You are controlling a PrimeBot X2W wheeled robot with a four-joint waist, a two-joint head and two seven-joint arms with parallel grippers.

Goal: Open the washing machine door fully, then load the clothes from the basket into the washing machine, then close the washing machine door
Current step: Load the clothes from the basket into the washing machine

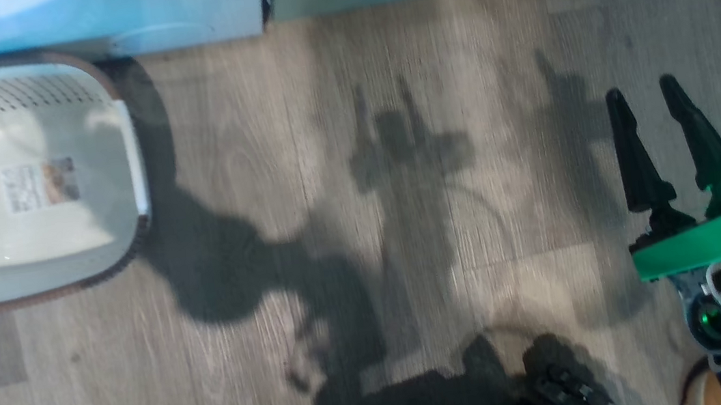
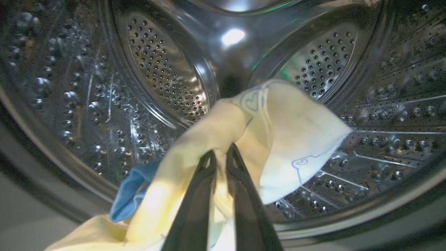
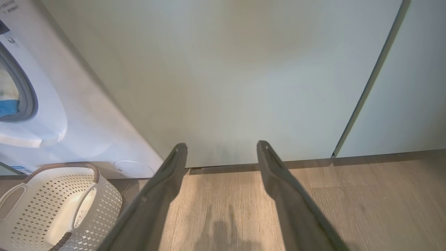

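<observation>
I hold pale yellow soft clothes (image 2: 296,139) pinched in left pincer (image 2: 221,153) inside perforated steel drum (image 2: 163,69) to drop; right pincer (image 1: 642,89) spread.

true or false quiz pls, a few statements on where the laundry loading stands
1. The left gripper is shut on the clothes at the open drum. True.
2. The basket holds garments. False: the basket holds just its label.
3. The right gripper has its fingers spread, holding nothing. True.
4. The right gripper faces the washing machine opening. False: it faces a pale cabinet, the washing machine off to one side.
5. A blue piece lies among the yellow clothes. True.
</observation>
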